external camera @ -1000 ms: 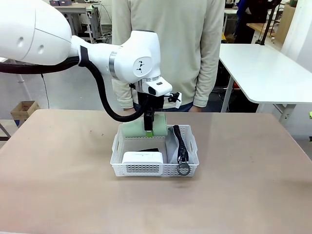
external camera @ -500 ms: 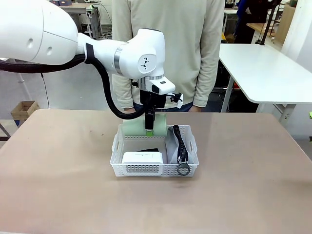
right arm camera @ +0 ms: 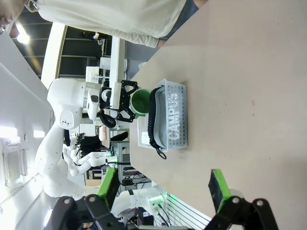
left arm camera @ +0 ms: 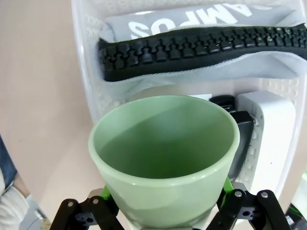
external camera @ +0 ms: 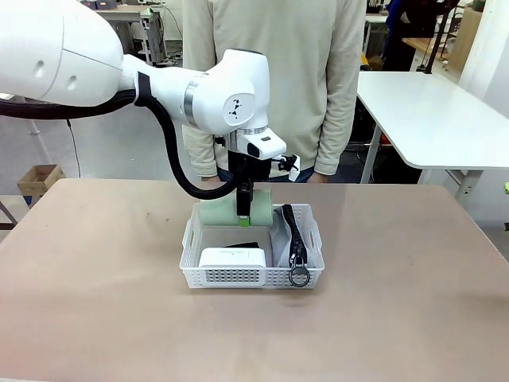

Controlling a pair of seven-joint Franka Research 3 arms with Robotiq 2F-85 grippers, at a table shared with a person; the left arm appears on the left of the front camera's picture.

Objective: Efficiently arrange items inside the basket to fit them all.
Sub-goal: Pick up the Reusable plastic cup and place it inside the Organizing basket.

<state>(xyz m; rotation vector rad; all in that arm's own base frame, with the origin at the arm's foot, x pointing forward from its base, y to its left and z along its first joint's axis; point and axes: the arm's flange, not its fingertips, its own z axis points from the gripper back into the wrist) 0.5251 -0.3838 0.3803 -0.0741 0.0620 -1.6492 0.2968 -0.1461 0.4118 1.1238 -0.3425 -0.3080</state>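
The left gripper (external camera: 245,208) is clamped on the pale green cup (external camera: 232,212), one finger on either side of its wall, as the left wrist view shows with the green pads hugging the cup (left arm camera: 163,158). The cup lies tipped on its side, mouth pointing right, toward the grey pouch, at the far end of the basket (external camera: 253,276), just over the rim nearest the person. Compared with a second ago the left arm's wrist has swung a little toward the right and slightly lower, and the cup has come down with it, sitting a touch deeper against the far rim; the move in the last half second is very small.

Inside the basket, the white box (external camera: 232,257) lies along the near wall on the left side, with the small black stapler (external camera: 241,245) just behind it, partly hidden. The grey pouch (external camera: 283,239) fills the right side, its black zipper strap (external camera: 295,235) running from far to near and its ring (external camera: 300,275) hanging over the near rim. None of these has shifted.

The basket stands near the middle of the table (external camera: 95,318), closer to the far edge, where a person (external camera: 270,79) in a cream sweater stands.

The right gripper (right arm camera: 163,189) hangs well away over bare table, its fingers spread apart and holding nothing.
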